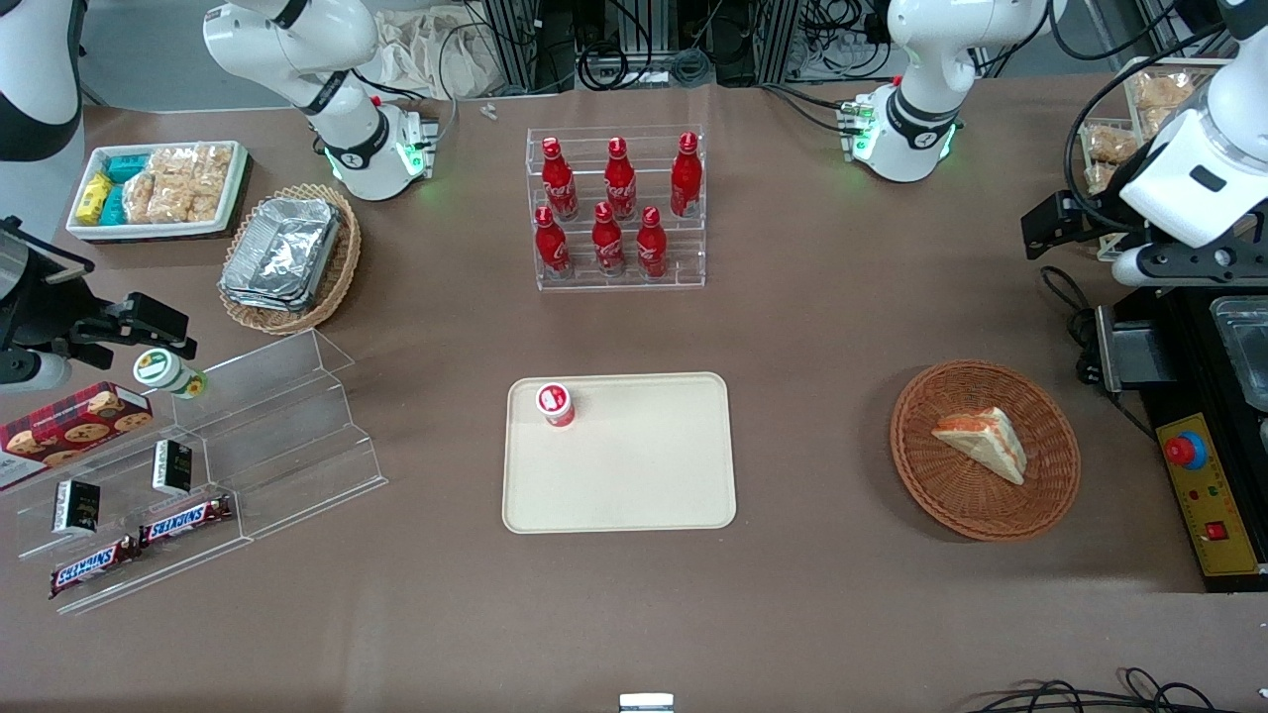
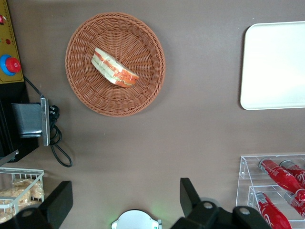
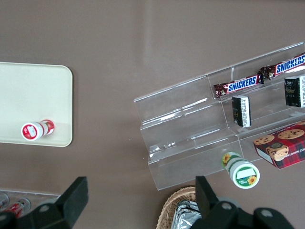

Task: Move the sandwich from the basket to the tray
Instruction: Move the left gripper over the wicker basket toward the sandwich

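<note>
The sandwich [image 1: 983, 444] [image 2: 114, 67], a pale bread wedge with red-orange filling along its edge, lies in the round reddish-brown basket [image 1: 951, 500] [image 2: 95, 93] toward the working arm's end of the table. The cream tray [image 1: 634, 475] [image 2: 276, 67] [image 3: 33, 95] lies flat at mid-table, well apart from the basket. My left gripper [image 1: 1055, 226] [image 2: 124, 200] hangs high above the table, farther from the front camera than the basket. It is open wide, with nothing between its fingers.
A small red-labelled bottle [image 1: 557, 404] [image 3: 35, 130] stands on a corner of the tray. A clear rack of red bottles [image 1: 614, 208] [image 2: 279, 179] stands farther back. A control box with a red button [image 1: 1199, 485] [image 2: 9, 64] and cables lie beside the basket. Snack shelves [image 1: 198, 465] stand toward the parked arm's end.
</note>
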Robot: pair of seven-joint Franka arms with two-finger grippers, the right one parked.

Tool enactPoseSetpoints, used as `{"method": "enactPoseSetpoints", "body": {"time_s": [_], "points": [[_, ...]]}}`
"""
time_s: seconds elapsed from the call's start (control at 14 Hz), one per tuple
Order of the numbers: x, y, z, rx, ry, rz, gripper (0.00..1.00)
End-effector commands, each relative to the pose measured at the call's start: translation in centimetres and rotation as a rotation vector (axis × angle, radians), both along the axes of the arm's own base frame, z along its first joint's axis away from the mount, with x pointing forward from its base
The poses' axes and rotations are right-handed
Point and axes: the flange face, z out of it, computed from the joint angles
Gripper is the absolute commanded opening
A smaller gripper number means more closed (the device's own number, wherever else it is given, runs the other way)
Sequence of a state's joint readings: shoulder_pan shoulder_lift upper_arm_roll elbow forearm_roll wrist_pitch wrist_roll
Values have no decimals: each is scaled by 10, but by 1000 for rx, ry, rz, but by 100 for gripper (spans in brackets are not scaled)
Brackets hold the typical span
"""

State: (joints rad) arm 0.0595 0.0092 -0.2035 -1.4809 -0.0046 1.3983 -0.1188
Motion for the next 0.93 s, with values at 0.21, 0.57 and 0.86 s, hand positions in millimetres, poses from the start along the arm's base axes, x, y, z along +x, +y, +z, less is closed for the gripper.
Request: {"method": "enactPoseSetpoints", "body": {"time_s": [0.21, 0.57, 0.86], "points": [[-2, 6, -5, 17, 13, 11, 100], [39, 31, -71, 58, 108, 321, 100], [86, 67, -141, 91, 85, 524, 100]]}}
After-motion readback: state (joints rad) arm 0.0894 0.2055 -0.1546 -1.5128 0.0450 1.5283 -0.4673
